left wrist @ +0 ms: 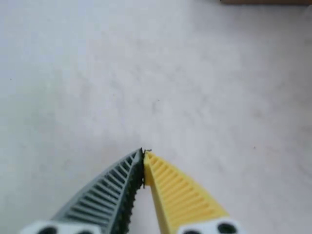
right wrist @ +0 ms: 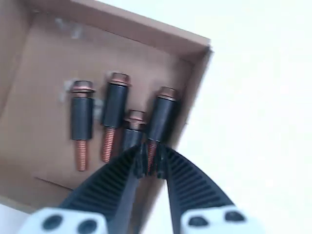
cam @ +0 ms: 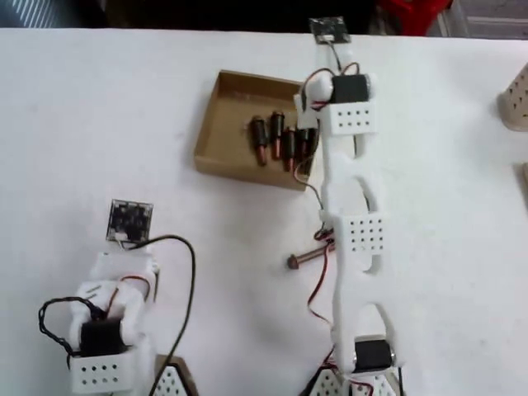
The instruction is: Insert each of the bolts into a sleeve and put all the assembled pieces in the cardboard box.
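Four pieces [right wrist: 82, 117] lying in box [cam: 206, 132]; right gripper [right wrist: 148, 163] narrowly open above them; left gripper [left wrist: 144, 168] sitting closed, empty; bolt [cam: 305, 259] waiting mid-table, unsleeved.

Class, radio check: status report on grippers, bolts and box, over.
Left gripper shut, over table. Right gripper over cardboard box. Four assembled pieces in box; one loose bolt on table, partly under right arm.

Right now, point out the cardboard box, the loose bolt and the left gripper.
cardboard box [cam: 224, 124], high view, bare floor inside.
loose bolt [cam: 308, 258], high view, middle of shank.
left gripper [left wrist: 143, 158], left wrist view, between its fingertips.
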### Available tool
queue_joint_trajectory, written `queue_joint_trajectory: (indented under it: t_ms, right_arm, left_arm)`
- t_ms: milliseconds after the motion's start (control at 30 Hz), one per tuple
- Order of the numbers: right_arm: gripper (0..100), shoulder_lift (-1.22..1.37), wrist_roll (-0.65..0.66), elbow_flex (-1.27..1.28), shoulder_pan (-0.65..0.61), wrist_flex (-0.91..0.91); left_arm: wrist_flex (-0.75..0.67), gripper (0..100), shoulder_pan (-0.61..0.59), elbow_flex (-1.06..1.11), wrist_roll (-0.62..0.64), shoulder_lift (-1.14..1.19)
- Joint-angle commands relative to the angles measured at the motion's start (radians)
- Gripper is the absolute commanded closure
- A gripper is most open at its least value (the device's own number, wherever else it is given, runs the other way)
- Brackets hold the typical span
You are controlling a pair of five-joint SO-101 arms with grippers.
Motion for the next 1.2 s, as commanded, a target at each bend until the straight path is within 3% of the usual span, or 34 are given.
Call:
queue_joint_trajectory:
  t_ms: [0,667,1167]
  right_arm:
    - [98.1,-0.119,0.009,0.104,0.054,0.051]
    - [98.1,-0.662,0.015,1.083,0.122,0.025]
    - [98.1,-1.033,-0.011,1.723,0.111,-0.265]
  left_arm:
    - [0.005,97,-0.015,-0.003,-0.012,-0.015]
    - [0.005,97,-0.015,-0.003,-0.012,-0.015]
    - [0.005,97,-0.015,-0.003,-0.012,-0.015]
